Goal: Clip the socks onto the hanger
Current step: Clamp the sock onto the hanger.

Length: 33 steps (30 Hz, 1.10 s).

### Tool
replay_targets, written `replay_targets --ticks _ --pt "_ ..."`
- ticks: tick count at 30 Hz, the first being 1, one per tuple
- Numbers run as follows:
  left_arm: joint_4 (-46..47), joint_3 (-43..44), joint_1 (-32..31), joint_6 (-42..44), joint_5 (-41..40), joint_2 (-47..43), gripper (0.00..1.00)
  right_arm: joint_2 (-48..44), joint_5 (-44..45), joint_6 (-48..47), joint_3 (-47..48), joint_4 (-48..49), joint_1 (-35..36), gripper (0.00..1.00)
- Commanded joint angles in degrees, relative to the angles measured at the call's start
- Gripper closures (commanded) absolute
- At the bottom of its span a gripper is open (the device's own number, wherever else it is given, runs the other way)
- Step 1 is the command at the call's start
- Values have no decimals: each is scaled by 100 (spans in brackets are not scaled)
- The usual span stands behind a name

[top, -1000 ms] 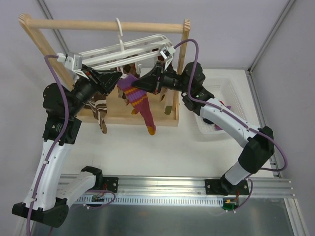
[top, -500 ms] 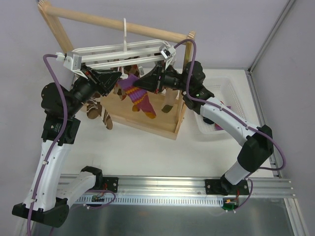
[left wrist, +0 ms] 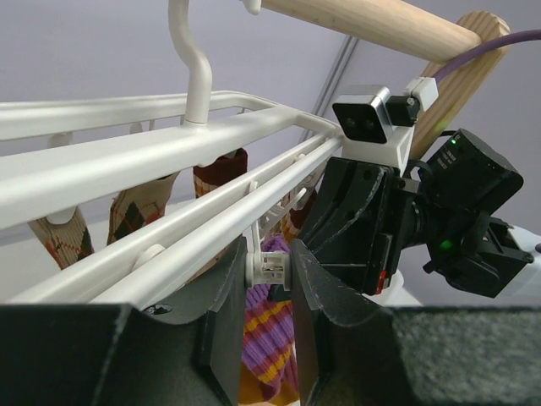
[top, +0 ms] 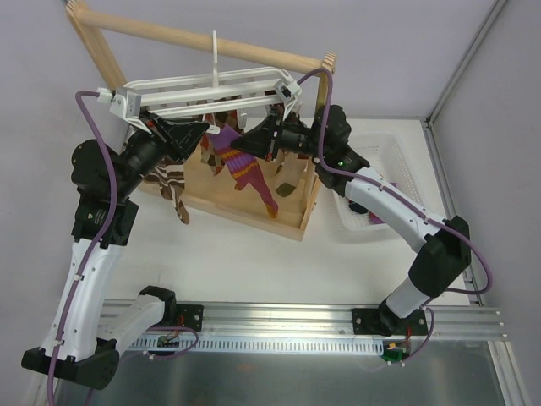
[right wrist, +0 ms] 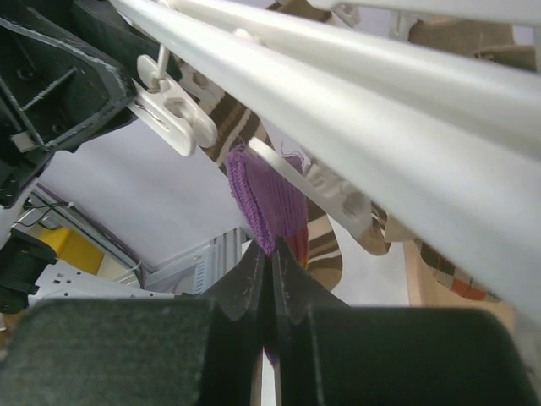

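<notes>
The white hanger hangs by its hook from the wooden rod. My left gripper is shut on one white clip under the hanger's rail, with one finger on each side of it. My right gripper is shut on the cuff of the magenta-purple sock, right by that clip; the sock dangles below with its orange bands. A brown-white wavy sock and brown argyle socks hang from other clips.
The wooden rack stands skewed on the table, its base rail under the socks. A white basket sits at the right behind my right arm. The arms' mounting rail runs along the near edge.
The wooden rack and hanger have swung from square to skewed, the left end going back. The purple sock has swung and now hangs lower. Both grippers stay at the clip.
</notes>
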Motion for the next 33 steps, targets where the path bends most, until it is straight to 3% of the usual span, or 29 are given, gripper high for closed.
replay_targets --ticks 1,14,29,33 --pt "-269 193 14 -23 542 -77 82 -259 419 -210 193 -453 -78 99" --pt "-243 220 14 258 990 187 83 -49 -467 255 553 -50 -70 99" --pt "-190 281 23 601 1297 81 83 -14 -898 150 492 -181 -122 99" --pt "-146 272 23 707 1464 64 83 -31 -1092 491 405 73 -280 99"
